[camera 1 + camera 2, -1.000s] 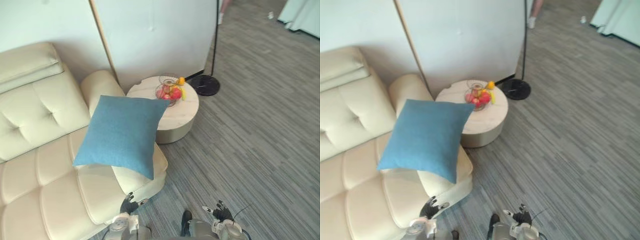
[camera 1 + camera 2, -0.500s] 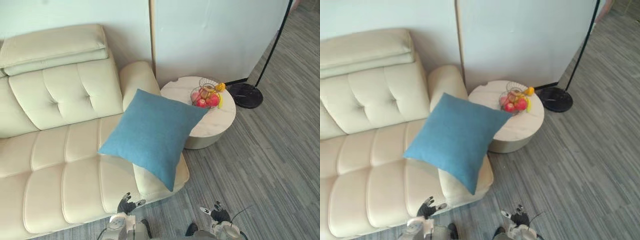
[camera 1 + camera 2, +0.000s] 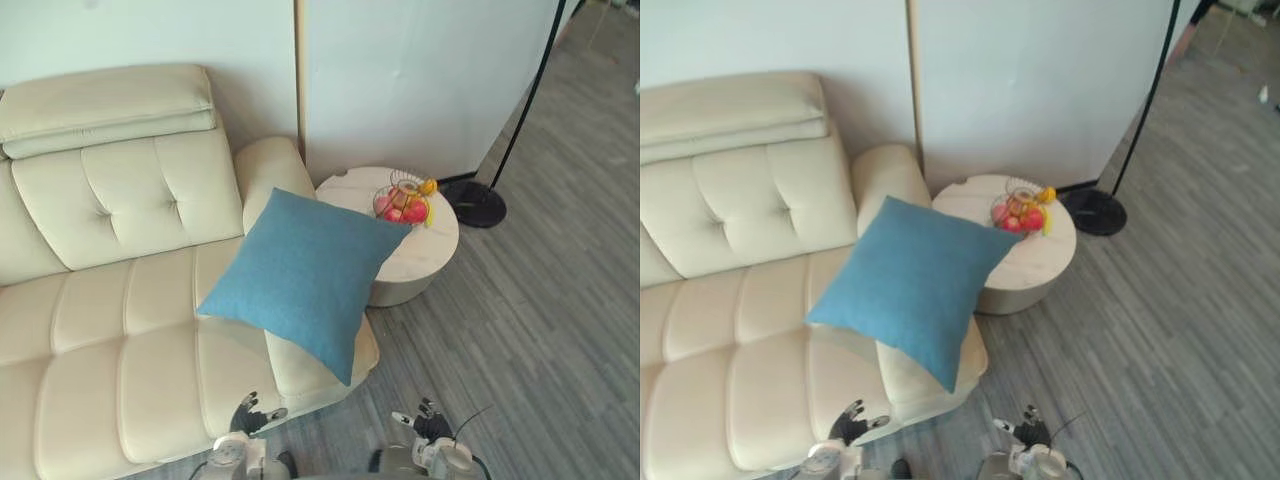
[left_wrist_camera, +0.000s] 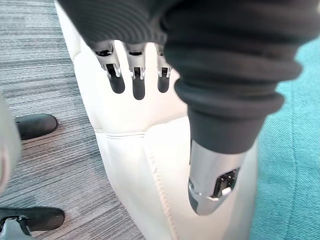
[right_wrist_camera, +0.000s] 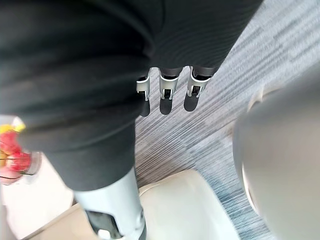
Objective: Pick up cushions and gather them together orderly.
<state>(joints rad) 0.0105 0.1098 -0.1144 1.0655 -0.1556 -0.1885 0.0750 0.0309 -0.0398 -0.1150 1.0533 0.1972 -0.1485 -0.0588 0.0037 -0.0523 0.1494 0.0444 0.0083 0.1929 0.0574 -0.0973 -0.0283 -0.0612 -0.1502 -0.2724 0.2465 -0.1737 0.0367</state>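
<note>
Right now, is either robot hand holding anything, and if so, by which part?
Nothing is held. The left hand and the right hand are open and empty; the blue cushion lies untouched on the sofa.

A blue cushion (image 3: 305,268) rests tilted on the cream sofa's (image 3: 110,300) right end, its far-right corner beside the round table (image 3: 428,258) bearing a fruit basket (image 3: 403,203), while the left hand (image 3: 245,415) and right hand (image 3: 420,418) hang nearer, holding nothing.

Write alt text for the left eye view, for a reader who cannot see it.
A blue cushion lies tilted on the arm end of a cream sofa, beside a round side table bearing a fruit basket. The left hand and right hand hang open, empty.
</note>
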